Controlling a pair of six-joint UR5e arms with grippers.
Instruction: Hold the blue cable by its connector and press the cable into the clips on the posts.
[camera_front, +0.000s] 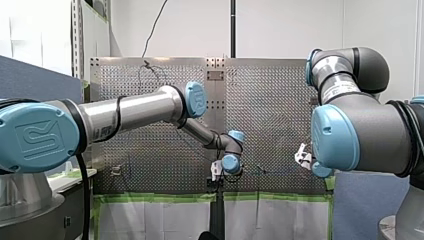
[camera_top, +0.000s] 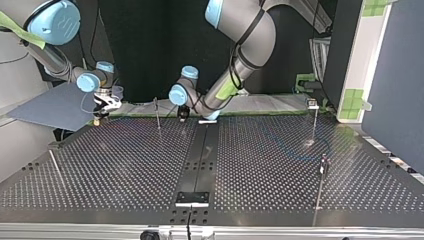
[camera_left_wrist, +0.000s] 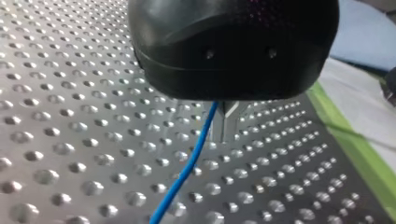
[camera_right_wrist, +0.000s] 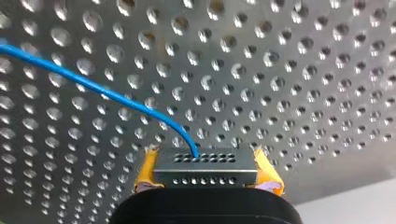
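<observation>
My right pincer (camera_right_wrist: 206, 172) grasps the connector (camera_right_wrist: 205, 163) of the blue cable (camera_right_wrist: 93, 86). Whether my left pincer (camera_left_wrist: 227, 122) is clenched I cannot tell. Next, I judge, the cable needs lining over the clip (camera_top: 312, 103) on a post (camera_top: 314, 125), then pressing.

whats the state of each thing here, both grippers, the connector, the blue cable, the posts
right gripper, shut on the connector
connector, clamped between yellow pads
blue cable, one end in the connector, curving loose over the table
left gripper, low over the blue cable, grip hidden
posts, upright, cannot tell whether any holds the cable
</observation>
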